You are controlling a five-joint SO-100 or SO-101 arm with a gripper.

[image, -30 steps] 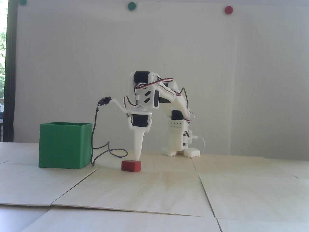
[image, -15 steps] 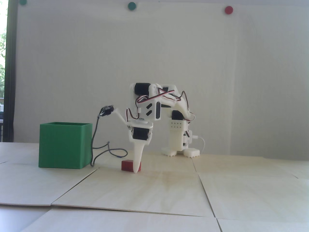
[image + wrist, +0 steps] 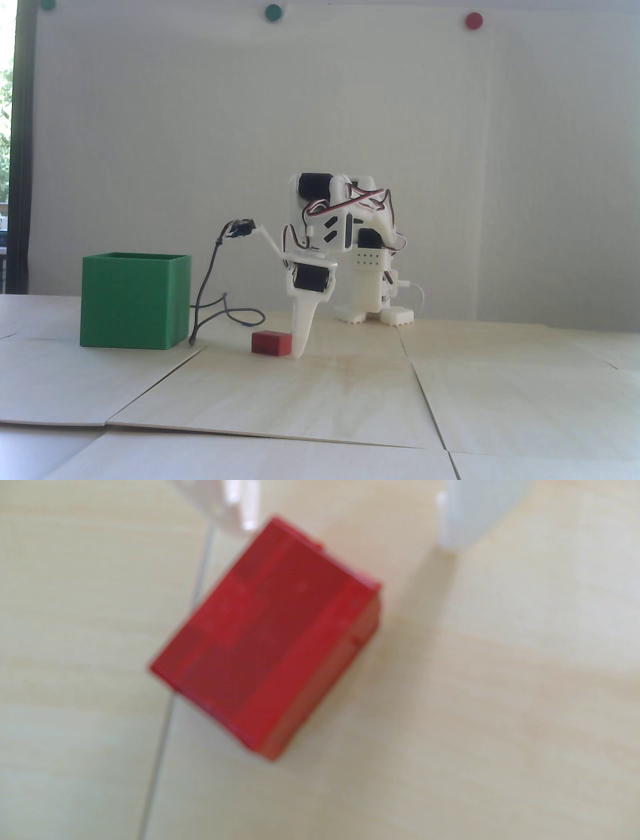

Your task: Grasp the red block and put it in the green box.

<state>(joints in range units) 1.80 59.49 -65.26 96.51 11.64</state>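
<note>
The red block (image 3: 270,343) lies on the pale wooden table, right of the green box (image 3: 135,300) in the fixed view. My white gripper (image 3: 298,350) points straight down with its tip at table level, just right of the block. In the wrist view the block (image 3: 266,639) fills the middle, blurred and turned at an angle. My gripper (image 3: 346,532) is open: one finger (image 3: 242,507) is close by the block's top corner, the other finger (image 3: 464,518) stands well apart on the right. Nothing is held.
A dark cable (image 3: 210,305) loops on the table between the green box and the block. The arm's white base (image 3: 372,300) stands behind. Seams run between the table's wooden panels (image 3: 410,360).
</note>
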